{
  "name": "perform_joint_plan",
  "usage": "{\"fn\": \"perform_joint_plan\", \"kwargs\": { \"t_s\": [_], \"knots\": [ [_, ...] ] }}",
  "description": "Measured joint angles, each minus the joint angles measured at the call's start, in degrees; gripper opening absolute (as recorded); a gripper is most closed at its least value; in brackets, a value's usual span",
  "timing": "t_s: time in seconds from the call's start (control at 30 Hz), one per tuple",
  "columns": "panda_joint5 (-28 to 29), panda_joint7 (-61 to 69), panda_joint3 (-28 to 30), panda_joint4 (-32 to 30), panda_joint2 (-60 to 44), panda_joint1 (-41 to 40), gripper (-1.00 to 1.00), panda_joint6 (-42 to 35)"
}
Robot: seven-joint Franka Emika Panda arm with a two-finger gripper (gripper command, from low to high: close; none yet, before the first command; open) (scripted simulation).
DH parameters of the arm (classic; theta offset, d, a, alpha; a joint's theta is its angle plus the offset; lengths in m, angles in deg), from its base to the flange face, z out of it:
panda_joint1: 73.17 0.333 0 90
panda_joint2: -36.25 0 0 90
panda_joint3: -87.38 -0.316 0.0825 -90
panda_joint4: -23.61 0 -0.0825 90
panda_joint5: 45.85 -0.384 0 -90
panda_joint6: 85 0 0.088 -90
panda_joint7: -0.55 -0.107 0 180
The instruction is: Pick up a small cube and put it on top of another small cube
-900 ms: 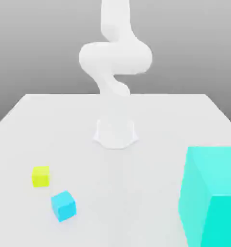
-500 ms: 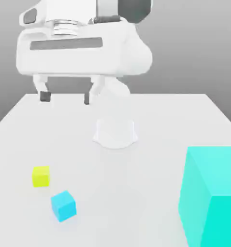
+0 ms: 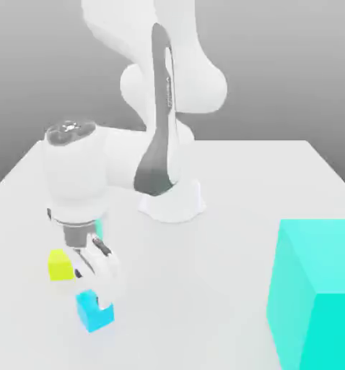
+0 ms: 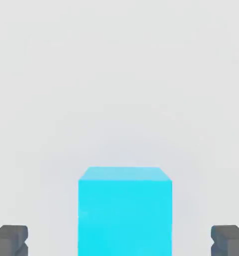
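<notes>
The small sky-blue cube [image 3: 94, 313] lies on the white table near the front, at the exterior view's left. My gripper [image 3: 96, 295] has come down right over it, and its white fingers cover part of the cube's top. In the hand view the same cube [image 4: 124, 210] sits centred between my two dark fingertips [image 4: 9, 240], with a wide gap on each side, so the gripper [image 4: 119, 241] is open and holds nothing. The small yellow-green cube [image 3: 59, 265] rests just behind and to the left of the blue one, partly behind my hand.
A huge turquoise cube [image 3: 318, 293] fills the front right of the table [image 3: 262, 181]. The arm's round white base [image 3: 172, 203] stands at the table's middle, with the arm bent forward and left from it.
The hand has swung down from high above the table's back left to just over the sky-blue cube. None of the cubes has moved.
</notes>
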State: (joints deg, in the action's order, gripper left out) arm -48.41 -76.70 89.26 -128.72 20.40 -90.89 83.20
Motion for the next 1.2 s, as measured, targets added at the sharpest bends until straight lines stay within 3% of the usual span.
{"fn": "perform_joint_plan", "kwargs": {
  "t_s": [0.03, 0.07, 0.3, 0.53, 1.2],
  "knots": [
    [-0.17, 0.13, -0.32, 0.37, -2.06, -0.28, 0.00, 1.67],
    [-0.27, 0.20, -0.50, 0.59, -3.27, -0.44, -1.00, 2.65],
    [-0.09, 0.01, -0.53, 0.56, -3.14, -0.49, -1.00, 2.62],
    [1.74, -1.22, -0.55, -0.18, 8.69, 0.64, -1.00, -8.49],
    [3.28, 0.04, -17.96, 40.12, 12.09, 28.84, -1.00, -52.31]
  ]
}}
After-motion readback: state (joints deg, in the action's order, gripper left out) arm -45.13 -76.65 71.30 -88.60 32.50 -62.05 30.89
